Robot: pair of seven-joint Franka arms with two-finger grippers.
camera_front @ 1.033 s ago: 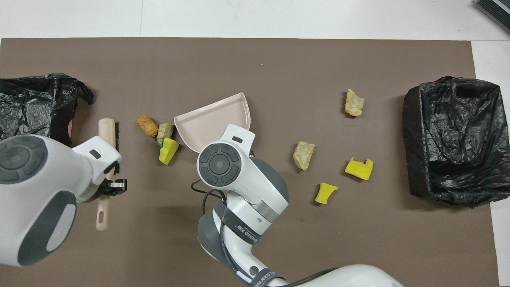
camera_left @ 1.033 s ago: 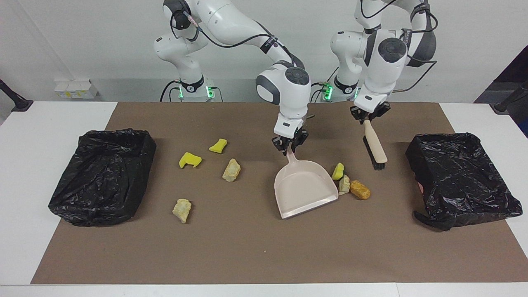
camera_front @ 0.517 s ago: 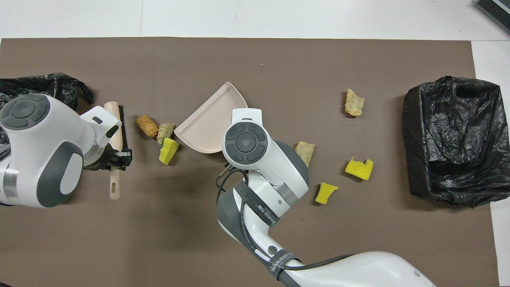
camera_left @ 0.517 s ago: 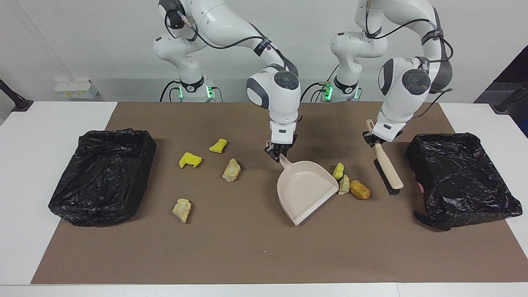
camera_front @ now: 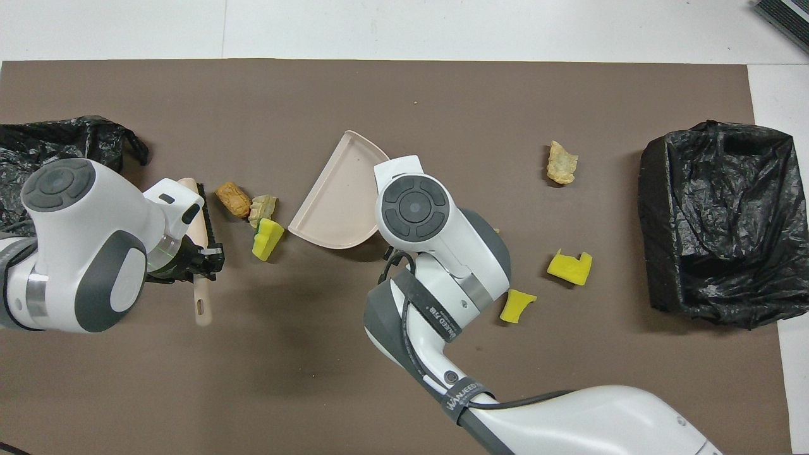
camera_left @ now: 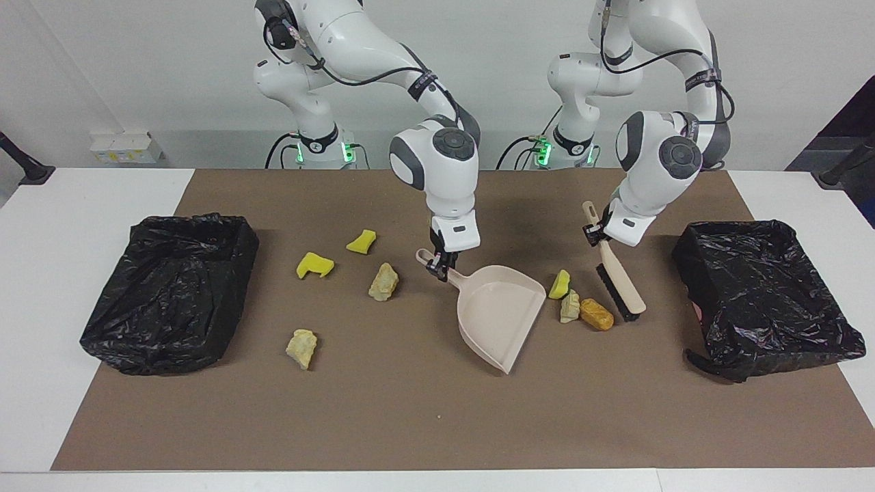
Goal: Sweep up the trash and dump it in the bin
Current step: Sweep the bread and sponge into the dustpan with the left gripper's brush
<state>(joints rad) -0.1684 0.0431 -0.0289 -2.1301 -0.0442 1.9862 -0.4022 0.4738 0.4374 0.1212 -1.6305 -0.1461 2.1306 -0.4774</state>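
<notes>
Across the facing view, the right tool [camera_left: 441,266] is closed on the dustpan [camera_left: 497,313] handle; over the last second the pan has swung its mouth toward the three-scrap cluster [camera_left: 578,305]. The left tool [camera_left: 595,234] grips the brush [camera_left: 618,287], which has closed in to just beside the orange-brown lump [camera_left: 596,314]. Sweeping looks imminent.

From overhead, the brush [camera_front: 203,218] bristles sit beside that lump [camera_front: 233,198], the pan [camera_front: 339,193] edge near the yellow sponge piece [camera_front: 267,239]. Other scraps [camera_front: 570,266] remain loose on the counter [camera_front: 442,95], toward the right arm's bin [camera_front: 717,221].
</notes>
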